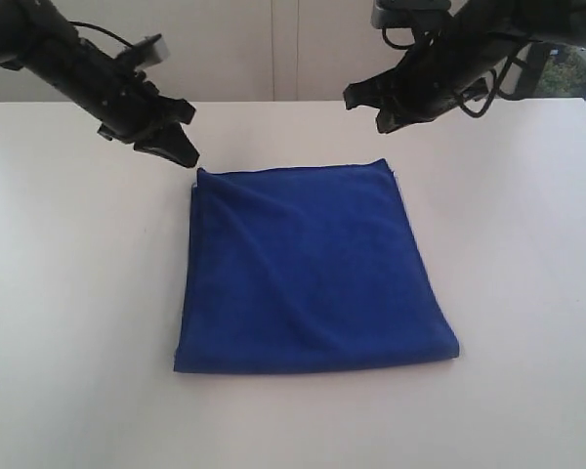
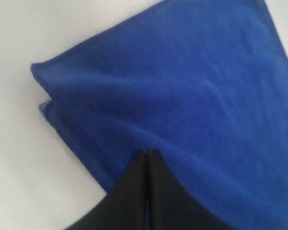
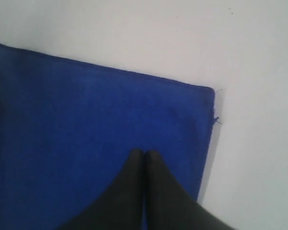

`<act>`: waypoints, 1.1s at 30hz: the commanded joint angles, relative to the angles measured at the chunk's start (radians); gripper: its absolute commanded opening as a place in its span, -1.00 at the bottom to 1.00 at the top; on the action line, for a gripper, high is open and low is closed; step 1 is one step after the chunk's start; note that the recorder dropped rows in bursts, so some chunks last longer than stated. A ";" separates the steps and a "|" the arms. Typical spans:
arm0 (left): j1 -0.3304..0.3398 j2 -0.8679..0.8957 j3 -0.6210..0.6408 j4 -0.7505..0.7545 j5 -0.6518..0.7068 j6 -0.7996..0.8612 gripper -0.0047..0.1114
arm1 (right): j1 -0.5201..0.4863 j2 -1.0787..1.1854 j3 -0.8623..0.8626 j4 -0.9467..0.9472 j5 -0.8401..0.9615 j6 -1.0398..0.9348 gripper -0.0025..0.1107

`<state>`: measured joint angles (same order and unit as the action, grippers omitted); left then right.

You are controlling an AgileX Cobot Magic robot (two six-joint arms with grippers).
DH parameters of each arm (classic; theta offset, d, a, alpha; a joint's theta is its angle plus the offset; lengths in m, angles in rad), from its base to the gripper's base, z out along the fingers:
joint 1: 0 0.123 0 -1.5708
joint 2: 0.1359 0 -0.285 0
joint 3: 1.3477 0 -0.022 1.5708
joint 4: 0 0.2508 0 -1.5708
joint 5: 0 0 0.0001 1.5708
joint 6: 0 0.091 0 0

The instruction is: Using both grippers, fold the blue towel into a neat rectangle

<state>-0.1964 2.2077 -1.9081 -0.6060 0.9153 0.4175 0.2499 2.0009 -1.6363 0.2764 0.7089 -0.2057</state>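
Folded blue towel (image 1: 313,269); left gripper (image 2: 148,152) and right gripper (image 3: 144,153) hover empty, fingers pressed together; fold apparently complete, grasping the far edge next.

Black jointed arms (image 1: 63,54), looping cables (image 1: 490,96), tapered black end effectors (image 2: 148,152).

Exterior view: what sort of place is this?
Probably a robotics lab or test bench: a plain white table, two black cabled robot arms, left and right, above one blue towel, with blank pale wall panels behind.
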 commanded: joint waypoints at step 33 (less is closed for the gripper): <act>-0.155 0.120 0.012 0.337 0.051 -0.146 -0.92 | -0.001 0.234 -0.017 0.136 -0.132 -0.131 -0.96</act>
<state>-0.3503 2.3215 -1.9023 -0.3376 0.9026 0.2916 0.2499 2.2150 -1.6466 0.4098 0.6059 -0.3214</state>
